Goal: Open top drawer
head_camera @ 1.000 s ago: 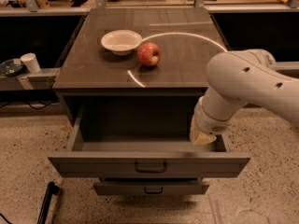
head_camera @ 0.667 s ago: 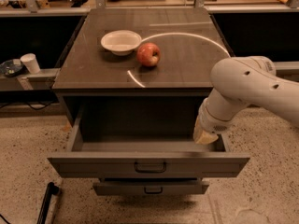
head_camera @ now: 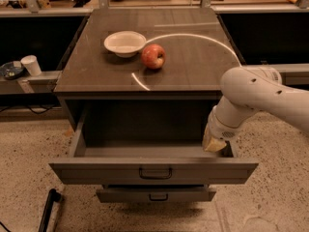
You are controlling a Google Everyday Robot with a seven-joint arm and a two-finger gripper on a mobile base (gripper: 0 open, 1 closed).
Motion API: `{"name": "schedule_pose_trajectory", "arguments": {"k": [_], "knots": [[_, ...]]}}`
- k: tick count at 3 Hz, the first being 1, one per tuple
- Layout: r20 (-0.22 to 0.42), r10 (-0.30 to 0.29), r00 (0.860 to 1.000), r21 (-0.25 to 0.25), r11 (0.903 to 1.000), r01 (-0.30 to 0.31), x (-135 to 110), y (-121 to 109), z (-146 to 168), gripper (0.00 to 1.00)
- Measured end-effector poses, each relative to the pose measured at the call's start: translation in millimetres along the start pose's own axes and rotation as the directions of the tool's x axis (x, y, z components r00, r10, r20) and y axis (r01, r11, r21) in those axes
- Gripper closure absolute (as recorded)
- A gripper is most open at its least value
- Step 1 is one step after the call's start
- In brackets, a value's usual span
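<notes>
Floor [head_camera: 270, 202], speckled and pale, fills the near edge, with a dark bar [head_camera: 47, 210] lying on it at the left. Just beyond is a narrower grey drawer [head_camera: 155, 194], slightly out, and directly above it the top drawer [head_camera: 96, 170]. Its wide flat front stands well forward of the cabinet, with the small dark pull handle [head_camera: 155, 173] at centre. Behind that front the tray is exposed and looks bare.

At the drawer's far right corner, by its right wall, is the gripper [head_camera: 214, 143], a tan tip hanging from the white arm [head_camera: 260, 93] that reaches in from the right. It is nowhere near the handle. Whether it is spread or closed cannot be told from this angle, nor whether it touches the drawer wall.

Farther back, the cabinet's dark surface [head_camera: 193, 66] carries a red apple [head_camera: 153, 56] and, just beside it to the far left, a white bowl [head_camera: 124, 43]. A paper cup [head_camera: 32, 65] stands on a ledge off to the left.

With the drawer this far out, the opening looks only partly complete. The step in hand seems to be lowering the gripper by the drawer's right wall, and the next move likely calls for pulling the drawer farther out.
</notes>
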State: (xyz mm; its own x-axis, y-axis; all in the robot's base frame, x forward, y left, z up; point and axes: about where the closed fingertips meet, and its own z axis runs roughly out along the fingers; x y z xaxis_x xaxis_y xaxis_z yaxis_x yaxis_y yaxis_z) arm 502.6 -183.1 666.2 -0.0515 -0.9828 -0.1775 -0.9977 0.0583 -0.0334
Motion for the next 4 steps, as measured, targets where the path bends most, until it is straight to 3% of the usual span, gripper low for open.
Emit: {"name": "schedule_pose_trajectory", "arguments": {"k": [3, 4], "knots": [[-0.001, 0.01, 1.0, -0.021, 0.9997, -0.01, 3.5, 0.4, 8.2, 0.05], [0.0, 0.01, 1.0, -0.021, 0.9997, -0.01, 3.5, 0.5, 8.3, 0.0]]}}
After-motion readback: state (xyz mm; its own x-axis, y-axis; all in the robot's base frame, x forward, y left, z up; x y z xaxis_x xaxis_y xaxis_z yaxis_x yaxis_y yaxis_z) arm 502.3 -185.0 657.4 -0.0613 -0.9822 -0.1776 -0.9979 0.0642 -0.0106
